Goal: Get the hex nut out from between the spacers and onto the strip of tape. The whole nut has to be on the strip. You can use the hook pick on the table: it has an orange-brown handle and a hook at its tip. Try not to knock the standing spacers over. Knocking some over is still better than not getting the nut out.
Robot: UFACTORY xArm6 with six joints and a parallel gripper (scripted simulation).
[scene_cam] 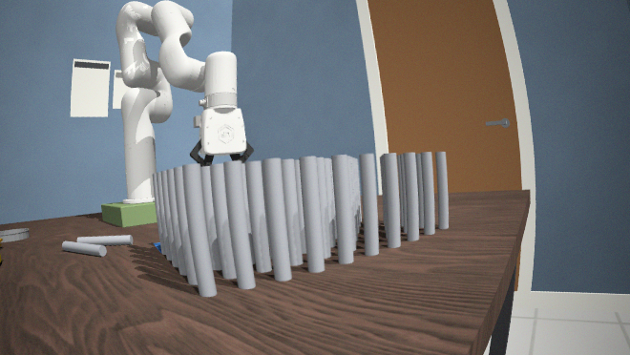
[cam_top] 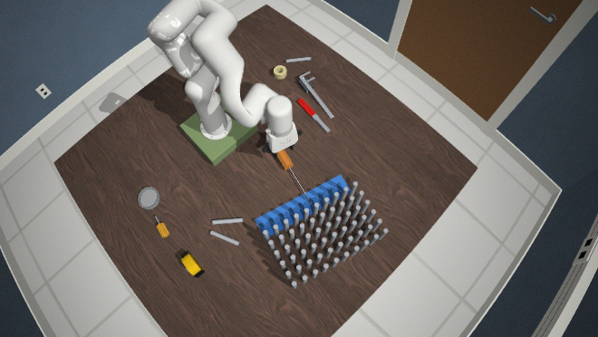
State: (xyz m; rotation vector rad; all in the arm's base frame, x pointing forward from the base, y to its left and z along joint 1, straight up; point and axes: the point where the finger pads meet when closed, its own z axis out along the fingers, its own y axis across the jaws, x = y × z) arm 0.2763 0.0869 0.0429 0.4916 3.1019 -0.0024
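The hook pick lies on the table, its orange-brown handle (cam_top: 284, 159) just in front of my gripper and its thin shaft (cam_top: 300, 186) reaching to the blue tape strip (cam_top: 301, 204). The hook tip ends at the near edge of the field of upright grey spacers (cam_top: 323, 231). My gripper (cam_top: 281, 151) is open above the handle's rear end. In the exterior view its fingers (scene_cam: 221, 159) stand spread above the spacer tops (scene_cam: 286, 215). The hex nut is hidden among the spacers in both views. All spacers in the field stand upright.
Two loose grey cylinders (cam_top: 227, 221) (cam_top: 224, 237) lie left of the strip. A yellow tape measure (cam_top: 191, 264), a small screwdriver (cam_top: 161, 227) and a round dish (cam_top: 149, 197) lie further left. A caliper (cam_top: 314, 94), a red-handled tool (cam_top: 313, 114) and a tape roll (cam_top: 280, 72) lie at the back.
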